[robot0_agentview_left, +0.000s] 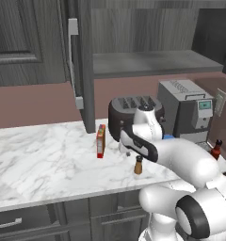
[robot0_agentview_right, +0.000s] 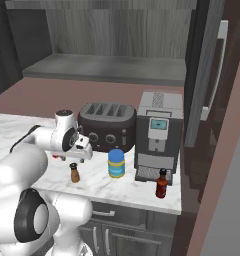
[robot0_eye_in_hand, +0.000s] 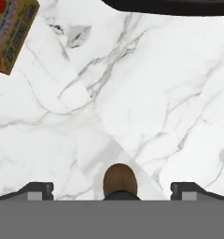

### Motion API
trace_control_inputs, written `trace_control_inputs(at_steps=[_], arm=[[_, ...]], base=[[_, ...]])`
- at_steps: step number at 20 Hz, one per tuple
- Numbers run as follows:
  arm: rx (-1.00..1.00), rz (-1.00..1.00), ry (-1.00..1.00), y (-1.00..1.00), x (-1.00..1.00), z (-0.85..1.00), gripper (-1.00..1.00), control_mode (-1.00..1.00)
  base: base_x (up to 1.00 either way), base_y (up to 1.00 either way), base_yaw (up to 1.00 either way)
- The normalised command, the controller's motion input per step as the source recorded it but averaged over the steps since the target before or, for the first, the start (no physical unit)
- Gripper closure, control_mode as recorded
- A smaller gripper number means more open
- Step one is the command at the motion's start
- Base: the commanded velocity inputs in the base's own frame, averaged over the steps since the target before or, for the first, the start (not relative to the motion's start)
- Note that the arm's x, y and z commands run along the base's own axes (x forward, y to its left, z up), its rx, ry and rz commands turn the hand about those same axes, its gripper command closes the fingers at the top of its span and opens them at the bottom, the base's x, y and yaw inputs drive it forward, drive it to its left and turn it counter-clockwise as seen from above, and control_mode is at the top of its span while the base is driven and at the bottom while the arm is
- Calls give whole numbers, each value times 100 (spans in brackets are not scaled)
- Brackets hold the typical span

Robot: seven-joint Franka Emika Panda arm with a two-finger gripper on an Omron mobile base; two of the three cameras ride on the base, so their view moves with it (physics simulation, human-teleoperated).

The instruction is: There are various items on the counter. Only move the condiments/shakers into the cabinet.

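Hovering wide open and empty over the brown shaker (robot0_eye_in_hand: 119, 181), the hand (robot0_eye_in_hand: 111, 189) must next descend, then close around it on the tabletop (robot0_agentview_left: 44, 150).

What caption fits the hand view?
Open fingers straddle the brown shaker on the marble counter.

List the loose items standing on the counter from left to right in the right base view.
Small brown shaker → blue-lidded jar → dark red bottle.
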Motion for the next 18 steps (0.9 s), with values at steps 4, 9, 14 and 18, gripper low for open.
trace_control_inputs(at_steps=[4, 9, 14, 18], arm=[[0, 0, 0, -5, -15, -21, -100, -100], [0, 0, 0, -9, -24, -14, -100, -100], [0, 0, 0, -1, -4, -9, -100, -100], [0, 0, 0, 0, 0, -12, -100, -100]], base=[[0, 0, 0], [0, 0, 0], [0, 0, 0], [0, 0, 0]])
